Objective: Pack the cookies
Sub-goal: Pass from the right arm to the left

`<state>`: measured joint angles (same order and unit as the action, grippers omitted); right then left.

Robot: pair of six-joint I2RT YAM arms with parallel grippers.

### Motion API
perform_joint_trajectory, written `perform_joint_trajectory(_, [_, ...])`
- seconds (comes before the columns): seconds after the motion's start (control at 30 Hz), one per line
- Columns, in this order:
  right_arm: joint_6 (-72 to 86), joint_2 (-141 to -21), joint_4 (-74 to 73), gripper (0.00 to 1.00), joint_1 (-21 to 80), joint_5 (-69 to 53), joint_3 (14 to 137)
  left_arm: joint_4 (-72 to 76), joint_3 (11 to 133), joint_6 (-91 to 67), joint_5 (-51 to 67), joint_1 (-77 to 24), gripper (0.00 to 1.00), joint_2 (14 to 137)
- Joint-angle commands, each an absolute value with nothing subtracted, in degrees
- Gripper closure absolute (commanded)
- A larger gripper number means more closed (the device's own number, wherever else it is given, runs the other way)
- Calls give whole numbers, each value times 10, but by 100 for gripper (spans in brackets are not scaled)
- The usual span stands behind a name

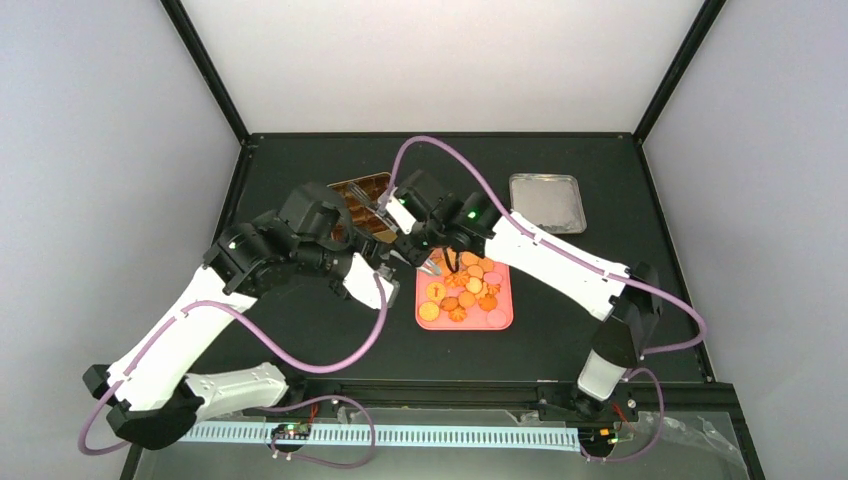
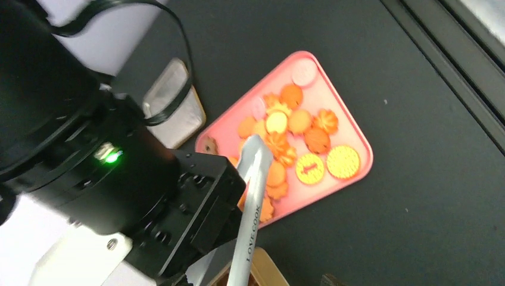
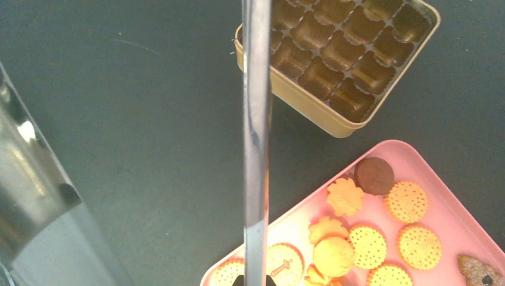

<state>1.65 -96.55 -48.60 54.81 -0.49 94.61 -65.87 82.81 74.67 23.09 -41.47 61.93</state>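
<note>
table (image 1: 300, 335) – black | tray (image 1: 504, 312) – pink, mid-table | tin (image 1: 360, 190) – near tray's far left corner, apart | left gripper (image 1: 383, 288) – beside tray, jaws: cannot tell | right gripper (image 1: 418, 247) – pinching tongs (image 3: 256, 119) above tray | cookies (image 1: 466, 292) – lying on tray

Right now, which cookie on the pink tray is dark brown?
The smooth round cookie at the pink tray's edge nearest the tin, beside an orange flower-shaped one; the rest there are orange-golden or speckled.
</note>
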Motion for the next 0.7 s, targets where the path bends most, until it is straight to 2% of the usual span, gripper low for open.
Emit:
perform_joint_trajectory(0.0, [17,-988,-514,99,571,36,987,-642,803,770,120,-447,46,607])
perform_joint_trajectory(0.13, [21,-986,-508,99,576,28,990,-633,776,757,82,-448,59,602])
perform_joint_trajectory(0.33, [23,-967,-498,99,577,9,987,-559,731,737,-2,-447,71,586])
perform_joint_trajectory(0.67, [29,-939,-481,99,584,-9,979,-539,734,725,-7,-433,72,580])
